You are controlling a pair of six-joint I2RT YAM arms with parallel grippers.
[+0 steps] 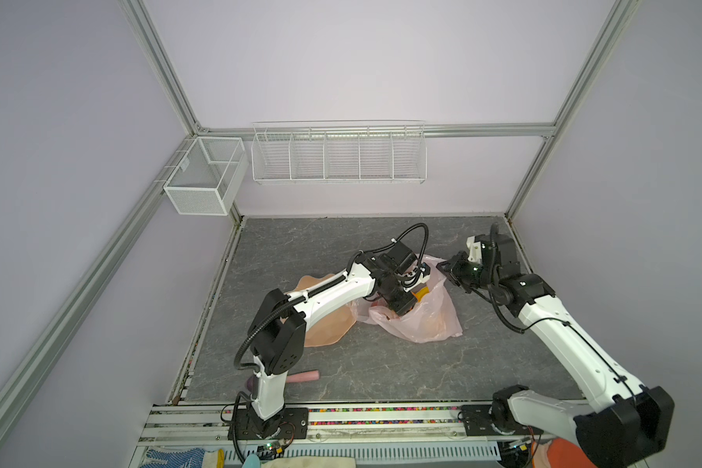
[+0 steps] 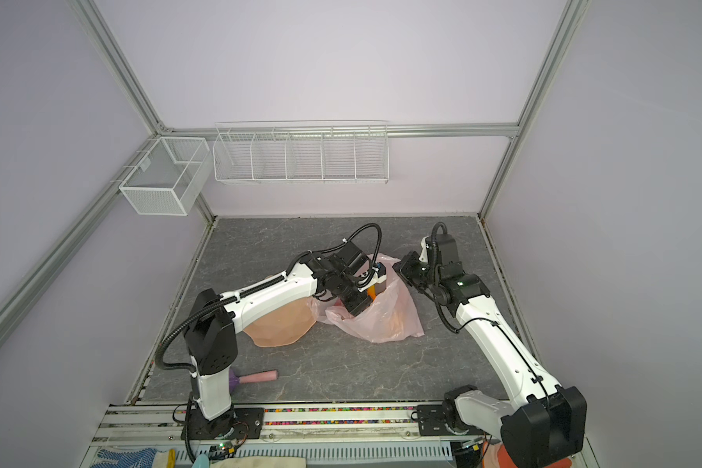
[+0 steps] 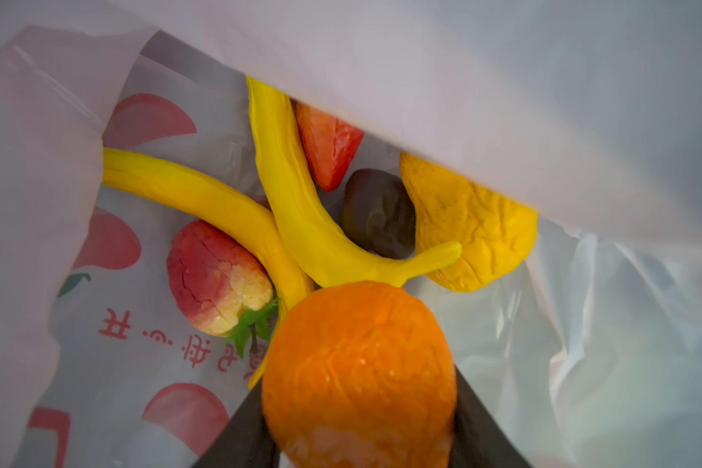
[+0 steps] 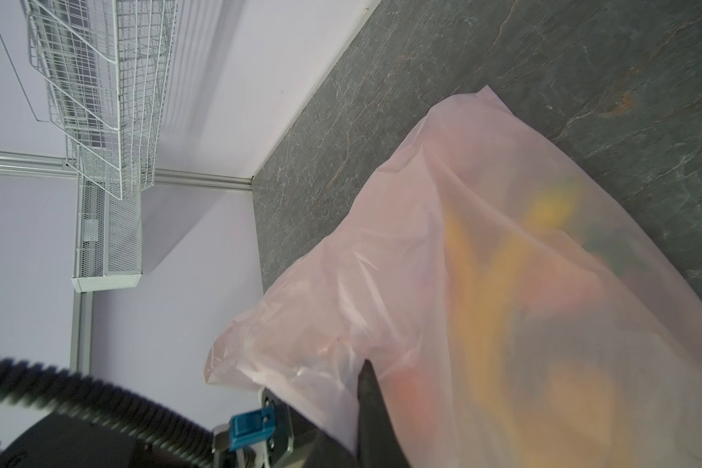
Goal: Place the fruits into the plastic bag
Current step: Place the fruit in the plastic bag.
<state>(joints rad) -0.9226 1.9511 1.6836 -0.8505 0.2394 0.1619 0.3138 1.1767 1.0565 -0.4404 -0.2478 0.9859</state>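
Observation:
The pink plastic bag lies at mid-table in both top views, its mouth held up. My left gripper reaches inside it, shut on a round orange, which hangs just above the other fruits. On the bag's floor lie two yellow bananas, a red strawberry, a dark purple fruit, a red-yellow apple-like fruit and a wrinkled yellow-orange fruit. My right gripper is shut on the bag's upper edge, at its right side.
A peach wavy-edged dish sits left of the bag, partly under my left arm. A pink-handled brush lies near the front left. A wire rack hangs on the back wall and a mesh basket on the left wall.

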